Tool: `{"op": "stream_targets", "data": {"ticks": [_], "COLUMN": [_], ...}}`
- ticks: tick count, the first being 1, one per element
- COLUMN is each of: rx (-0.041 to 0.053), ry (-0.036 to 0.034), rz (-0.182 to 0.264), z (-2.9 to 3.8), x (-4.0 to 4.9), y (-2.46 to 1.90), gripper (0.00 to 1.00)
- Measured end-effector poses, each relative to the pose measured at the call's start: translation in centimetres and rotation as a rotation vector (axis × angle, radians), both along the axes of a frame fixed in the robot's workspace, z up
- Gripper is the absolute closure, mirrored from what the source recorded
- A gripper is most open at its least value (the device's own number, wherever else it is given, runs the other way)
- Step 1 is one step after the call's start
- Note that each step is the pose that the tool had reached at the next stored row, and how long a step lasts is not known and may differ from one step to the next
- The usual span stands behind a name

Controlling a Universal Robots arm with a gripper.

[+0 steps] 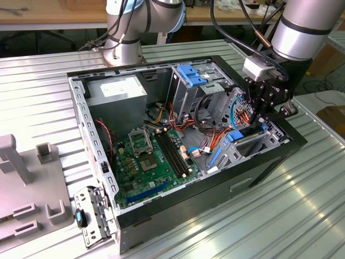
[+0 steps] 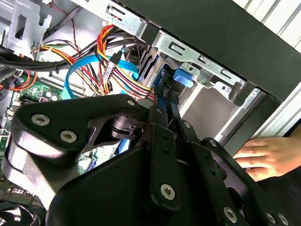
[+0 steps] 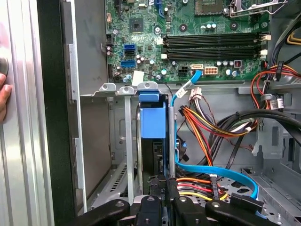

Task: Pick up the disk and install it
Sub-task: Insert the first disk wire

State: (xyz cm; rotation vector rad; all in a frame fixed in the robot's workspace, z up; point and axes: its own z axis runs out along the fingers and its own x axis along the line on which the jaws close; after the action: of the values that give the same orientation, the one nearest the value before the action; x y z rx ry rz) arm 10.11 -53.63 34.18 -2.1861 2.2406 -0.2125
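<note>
Writing is too small for you to read on the white label of the power supply point(image 1: 116, 89). Around the disk point(image 3: 153, 120) you have a bundle of coloured cables point(image 3: 211, 125), a blue flat cable point(image 3: 221, 172) and the motherboard point(image 1: 148, 156). A hand point(image 2: 263, 157) rests on the table beside the case. The disk stands on edge in the grey drive cage point(image 3: 127, 141), its long axis running down into the slot. Your gripper point(image 3: 163, 188) is clamped on the disk's edge.
</note>
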Motion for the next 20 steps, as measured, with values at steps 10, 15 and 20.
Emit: {"op": "stream_targets", "data": {"ticks": [10, 15, 20], "rx": [0.0027, 0.0020, 0.0020], "ry": [0.0001, 0.0001, 0.0002], "rz": [0.000, 0.000, 0.000], "z": [-0.26, 0.79, 1.31], "x": [0.00, 0.00, 0.00], "y": [-0.01, -0.01, -0.02], "gripper": [0.82, 0.75, 0.84]}}
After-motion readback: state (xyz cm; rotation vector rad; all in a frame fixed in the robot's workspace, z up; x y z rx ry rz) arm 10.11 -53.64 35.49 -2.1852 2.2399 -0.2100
